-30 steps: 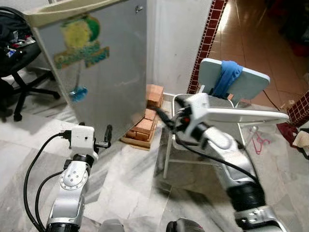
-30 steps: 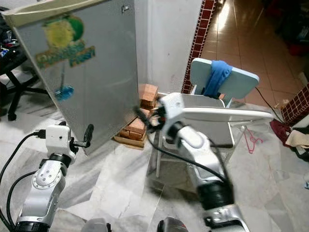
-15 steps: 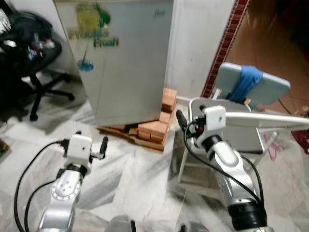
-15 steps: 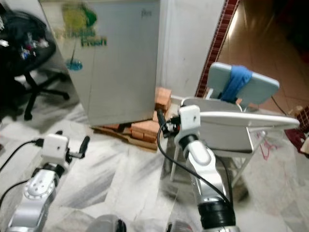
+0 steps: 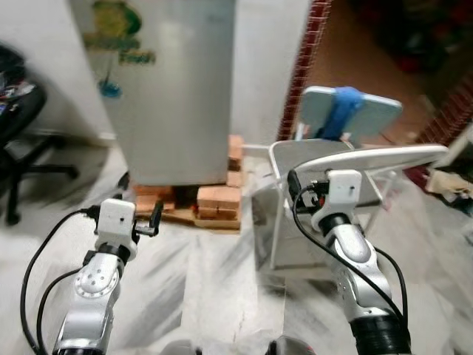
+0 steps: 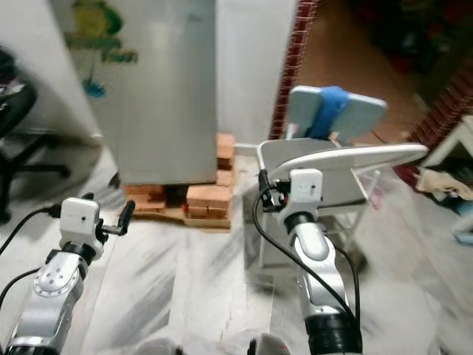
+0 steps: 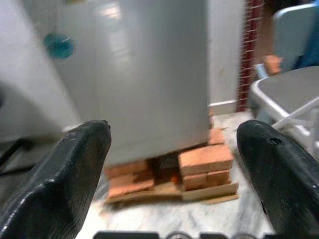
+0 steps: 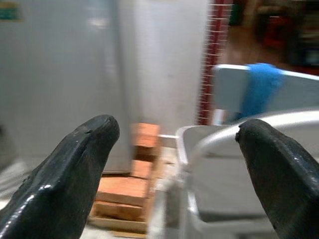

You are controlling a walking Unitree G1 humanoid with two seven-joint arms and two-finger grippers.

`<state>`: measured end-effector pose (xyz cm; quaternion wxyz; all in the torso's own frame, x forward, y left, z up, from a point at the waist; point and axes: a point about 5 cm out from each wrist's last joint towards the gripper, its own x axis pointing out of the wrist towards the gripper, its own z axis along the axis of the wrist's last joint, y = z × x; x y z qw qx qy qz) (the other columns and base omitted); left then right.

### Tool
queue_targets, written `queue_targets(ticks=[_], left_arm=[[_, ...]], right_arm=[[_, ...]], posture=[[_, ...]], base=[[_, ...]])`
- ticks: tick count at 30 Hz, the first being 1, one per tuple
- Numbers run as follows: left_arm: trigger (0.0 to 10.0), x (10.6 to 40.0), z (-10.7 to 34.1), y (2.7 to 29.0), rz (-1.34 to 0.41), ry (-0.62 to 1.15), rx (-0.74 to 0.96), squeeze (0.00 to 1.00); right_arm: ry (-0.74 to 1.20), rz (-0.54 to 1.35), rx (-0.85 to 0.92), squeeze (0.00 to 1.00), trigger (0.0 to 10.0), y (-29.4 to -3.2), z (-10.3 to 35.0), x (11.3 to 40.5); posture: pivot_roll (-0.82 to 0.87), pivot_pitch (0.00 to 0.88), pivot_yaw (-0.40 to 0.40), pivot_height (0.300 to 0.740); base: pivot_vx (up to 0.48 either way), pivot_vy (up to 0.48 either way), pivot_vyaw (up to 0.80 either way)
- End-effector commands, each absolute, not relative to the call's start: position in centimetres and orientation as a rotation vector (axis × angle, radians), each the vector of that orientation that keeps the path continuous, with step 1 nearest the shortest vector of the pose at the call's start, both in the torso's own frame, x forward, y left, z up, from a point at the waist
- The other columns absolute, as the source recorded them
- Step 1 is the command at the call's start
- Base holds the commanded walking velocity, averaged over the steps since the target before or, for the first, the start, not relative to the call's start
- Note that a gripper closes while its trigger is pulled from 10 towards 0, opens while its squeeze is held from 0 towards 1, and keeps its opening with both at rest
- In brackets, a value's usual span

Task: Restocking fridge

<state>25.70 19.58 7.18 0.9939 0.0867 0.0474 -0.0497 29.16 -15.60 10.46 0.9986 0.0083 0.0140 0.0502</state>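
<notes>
From the head, one grey fridge (image 5: 174, 89), door closed, stands on bricks (image 5: 214, 200); its top is cut off. One chair (image 5: 347, 159) stands beside it.

Left gripper (image 7: 172, 164): jaws wide open, facing the fridge.

Right gripper (image 8: 179, 164): jaws wide open, empty.

Smooth grey metal fridge (image 5: 174, 89), rough bricks (image 5: 218, 198), glossy marble floor (image 5: 214, 288)

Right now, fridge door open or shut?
Shut. The fridge shows one flat, unbroken grey door face with no gap and no interior visible. It stands on bricks. Both the left gripper and right gripper are open, empty.
</notes>
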Motion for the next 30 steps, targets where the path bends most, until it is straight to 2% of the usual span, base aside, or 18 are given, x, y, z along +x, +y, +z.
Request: queue_targets(ticks=[1,7,15,24,30], left_arm=[[10.0,26.0,7.2,18.6,-0.134,0.085,0.171,0.0],[10.0,26.2,7.6,18.1,-0.15,0.063,0.188,0.0],[10.0,25.9,7.4,18.1,-0.165,0.058,0.178,0.0],[10.0,25.2,7.3,17.7,-0.188,0.054,0.114,0.0],[10.0,24.8,6.8,17.0,-0.213,0.064,0.104,0.0]], right_arm=[[0.03,0.057,0.007,0.0,10.0,-16.8,10.5,29.4],[0.01,0.054,-0.003,0.0,10.0,-17.0,11.1,29.8],[0.003,0.044,-0.008,0.0,10.0,-17.1,11.4,30.0],[0.016,0.016,-0.028,0.0,10.0,-18.4,11.1,29.7],[0.031,0.046,-0.025,0.0,10.0,-17.6,10.6,29.4]], posture=[[0.06,0.0,0.003,0.74],[0.06,0.016,0.012,0.74],[0.05,0.028,0.011,0.74],[0.05,0.009,0.001,0.74],[0.05,0.0,-0.009,0.74]], base=[[0.0,0.48,-0.8],[0.0,0.42,-0.8],[0.0,0.0,-0.8],[0.0,0.0,-0.8],[0.408,0.0,-0.8]])
